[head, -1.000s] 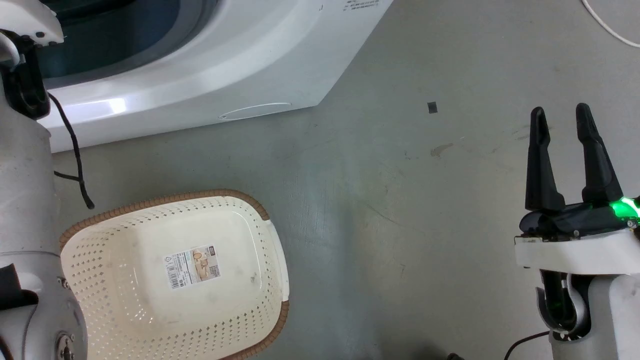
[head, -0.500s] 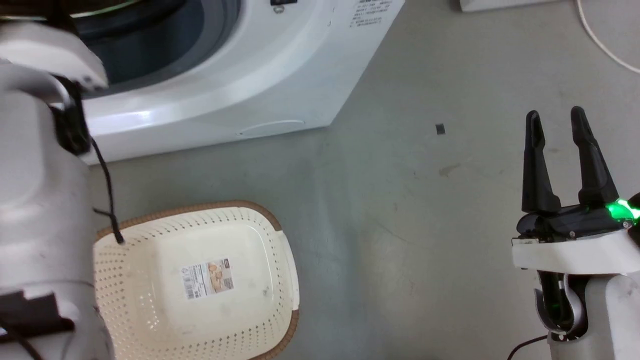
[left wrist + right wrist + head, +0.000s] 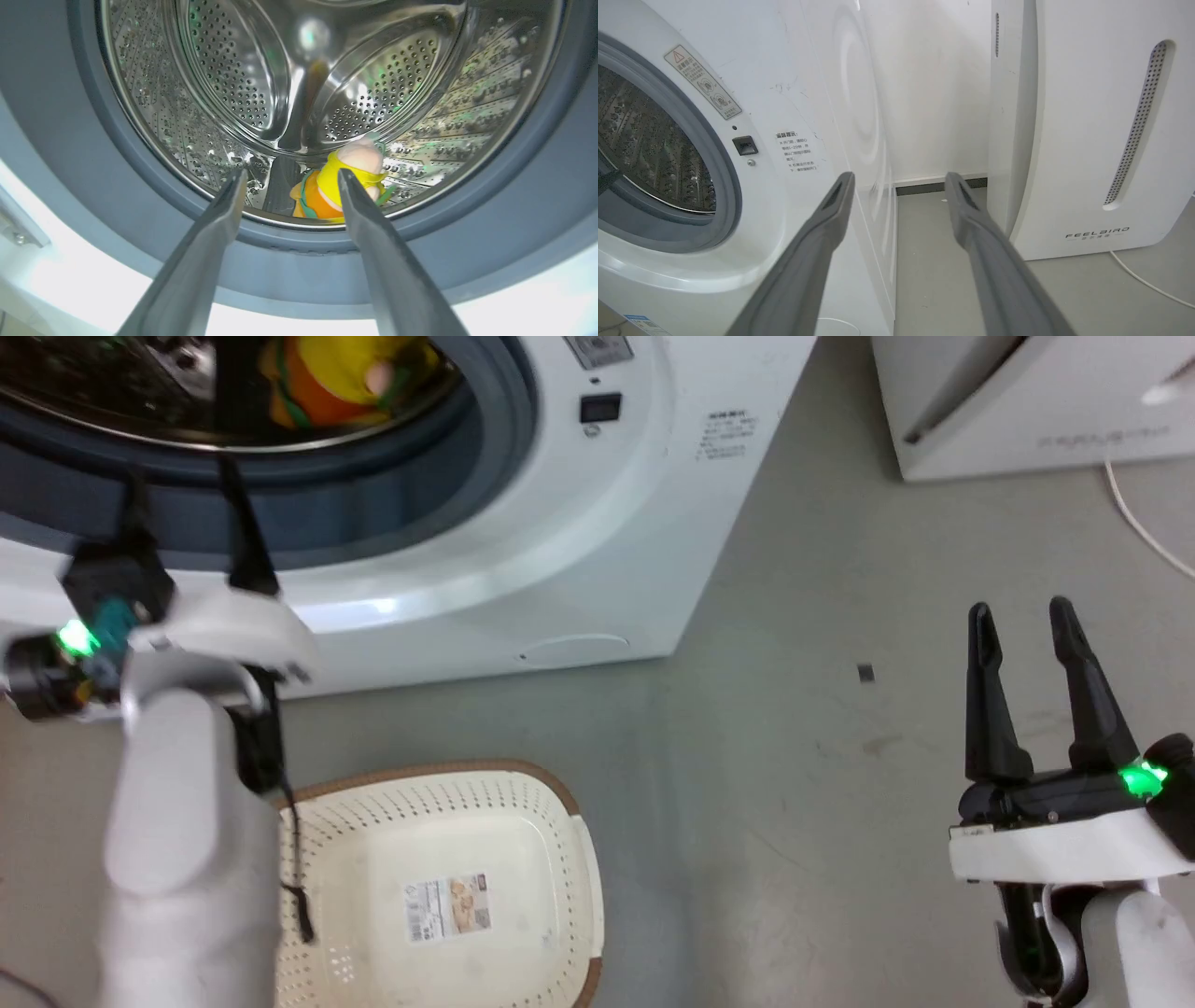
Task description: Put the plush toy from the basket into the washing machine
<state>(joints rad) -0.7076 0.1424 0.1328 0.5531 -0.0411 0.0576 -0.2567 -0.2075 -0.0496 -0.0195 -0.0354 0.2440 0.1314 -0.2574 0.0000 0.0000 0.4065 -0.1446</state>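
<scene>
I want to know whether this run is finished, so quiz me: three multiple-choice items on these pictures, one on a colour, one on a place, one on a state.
1. The basket has a rim that is: A brown; B blue; C black.
2. The plush toy lies: A in the basket; B in the washing machine drum; C on the floor.
3. The left pincer is: A shut on the plush toy; B open and empty; C shut on the basket.
Key: 1 A, the woven-look rim shows brown. 2 B, the toy rests on the steel drum. 3 B, its jaws stand apart, clear of the toy.
</scene>
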